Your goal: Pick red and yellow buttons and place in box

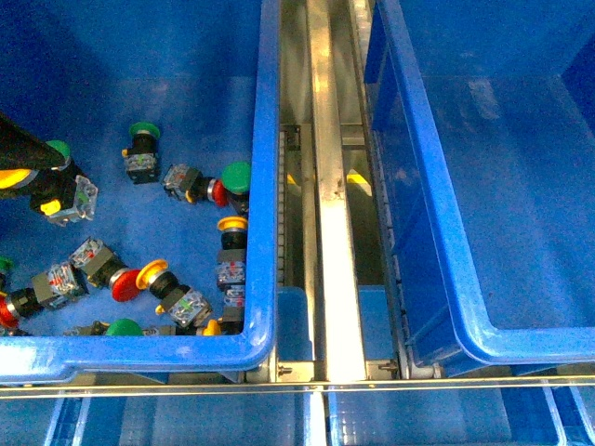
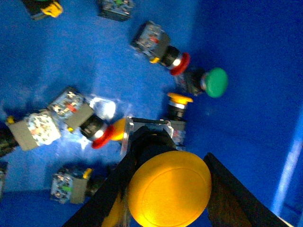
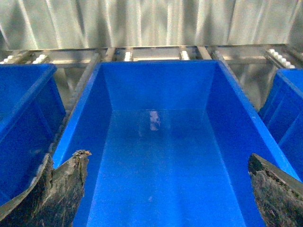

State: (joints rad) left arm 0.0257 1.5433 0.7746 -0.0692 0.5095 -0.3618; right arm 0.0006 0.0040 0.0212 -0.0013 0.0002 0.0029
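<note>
My left gripper (image 2: 165,198) is shut on the yellow button (image 2: 169,194), whose round cap faces the wrist camera between the dark fingers (image 2: 232,198). In the front view that gripper (image 1: 33,186) shows at the far left edge, inside the left crate (image 1: 265,186). Several loose buttons lie on that crate's floor: a red one (image 1: 122,283), a yellow one (image 1: 232,225), another red one (image 1: 218,192) and green ones (image 1: 236,177). The box (image 1: 437,214) stands to the right, with nothing in it. My right gripper (image 3: 168,189) hangs open over the box floor (image 3: 161,156).
A metal conveyor rail (image 1: 333,232) runs between the two crates. More blue crates (image 3: 23,109) flank the box on both sides. Below the held button lie a red button (image 2: 180,63), a green one (image 2: 217,82) and a small yellow one (image 2: 180,99).
</note>
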